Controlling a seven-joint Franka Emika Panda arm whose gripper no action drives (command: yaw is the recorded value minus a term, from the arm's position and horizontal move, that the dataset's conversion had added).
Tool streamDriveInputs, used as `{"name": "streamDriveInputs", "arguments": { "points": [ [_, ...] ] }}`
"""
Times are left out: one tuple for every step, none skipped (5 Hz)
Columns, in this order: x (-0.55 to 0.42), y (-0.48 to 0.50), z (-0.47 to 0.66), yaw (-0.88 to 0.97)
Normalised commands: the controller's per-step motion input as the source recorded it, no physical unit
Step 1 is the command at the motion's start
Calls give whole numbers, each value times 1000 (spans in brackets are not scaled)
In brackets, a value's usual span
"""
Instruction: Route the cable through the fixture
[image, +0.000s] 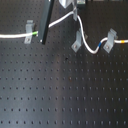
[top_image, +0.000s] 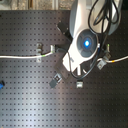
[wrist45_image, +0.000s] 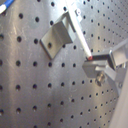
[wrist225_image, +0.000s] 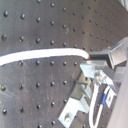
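Observation:
The white cable (image: 59, 21) runs from the first exterior view's left, past its green band (image: 34, 34), up to my gripper (image: 75, 11) at the top. From there it drops past the fixture (image: 76, 41), a grey clip whose tab has a bright screw. In the first wrist view the cable (wrist45_image: 81, 40) leans against the fixture's (wrist45_image: 56, 36) prong and runs on through my gripper's (wrist45_image: 91, 59) tips. The gripper (wrist225_image: 89, 56) is shut on the cable (wrist225_image: 40, 54). In the second exterior view the arm (top_image: 82, 42) hides the gripper.
A black rod (image: 46, 22) slants down beside the left clip (image: 30, 29). A third clip (image: 111, 38) at the first exterior view's right holds the cable by its blue and yellow bands (image: 103, 46). Everything sits on the black perforated board (image: 60, 90). A blue object (top_image: 1, 84) lies at the second exterior view's left edge.

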Motion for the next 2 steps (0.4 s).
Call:
{"name": "streamDriveInputs", "arguments": {
  "points": [
    [-134,35,28,-131],
    [-72,6,1,0]
  ]
}}
